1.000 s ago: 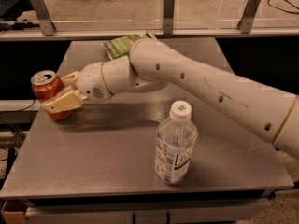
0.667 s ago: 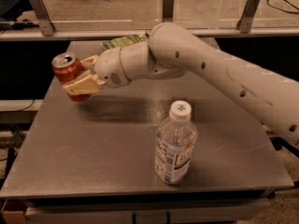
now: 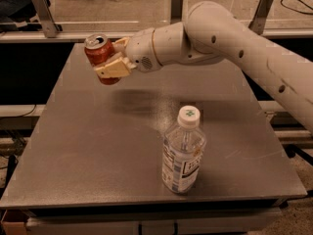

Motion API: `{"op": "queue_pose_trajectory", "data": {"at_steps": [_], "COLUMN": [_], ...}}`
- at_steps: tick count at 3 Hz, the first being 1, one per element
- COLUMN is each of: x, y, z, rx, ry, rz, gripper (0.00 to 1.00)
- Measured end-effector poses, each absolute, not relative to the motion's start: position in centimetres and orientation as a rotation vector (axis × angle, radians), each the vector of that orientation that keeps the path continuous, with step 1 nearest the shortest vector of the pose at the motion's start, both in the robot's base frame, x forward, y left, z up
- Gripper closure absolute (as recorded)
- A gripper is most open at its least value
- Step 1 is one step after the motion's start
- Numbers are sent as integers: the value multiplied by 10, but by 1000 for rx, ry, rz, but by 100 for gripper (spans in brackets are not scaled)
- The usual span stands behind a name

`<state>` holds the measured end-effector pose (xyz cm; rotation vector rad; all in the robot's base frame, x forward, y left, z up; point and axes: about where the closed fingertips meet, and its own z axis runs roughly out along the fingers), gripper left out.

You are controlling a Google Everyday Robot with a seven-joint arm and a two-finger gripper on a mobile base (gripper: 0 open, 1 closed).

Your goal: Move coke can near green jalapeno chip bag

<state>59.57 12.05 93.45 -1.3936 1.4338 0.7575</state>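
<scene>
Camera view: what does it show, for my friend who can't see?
The robot's gripper holds a coke can, tilted, in the air over the back left of a grey table. A clear water bottle stands upright near the front edge.

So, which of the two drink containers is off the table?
The coke can, held tilted in the gripper above the table; the water bottle stands upright on it.

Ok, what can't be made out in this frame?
Chip bag: not visible in the camera view; the arm may cover it.
Coke can: gripper, shut on it above the table's far left, hides its lower side.
Arm: cut off by the right edge.
Bottle label: too small to read.
</scene>
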Motion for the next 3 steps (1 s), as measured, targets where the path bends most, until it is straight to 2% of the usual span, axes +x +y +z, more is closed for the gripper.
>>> {"op": "queue_pose_trajectory", "data": {"at_steps": [1, 3], "x": [608, 658], "y": [84, -53], "z": [939, 941], "rx": [-1358, -1147], "ry": [1508, 1682], "rz": [662, 425], "gripper": [100, 100]}}
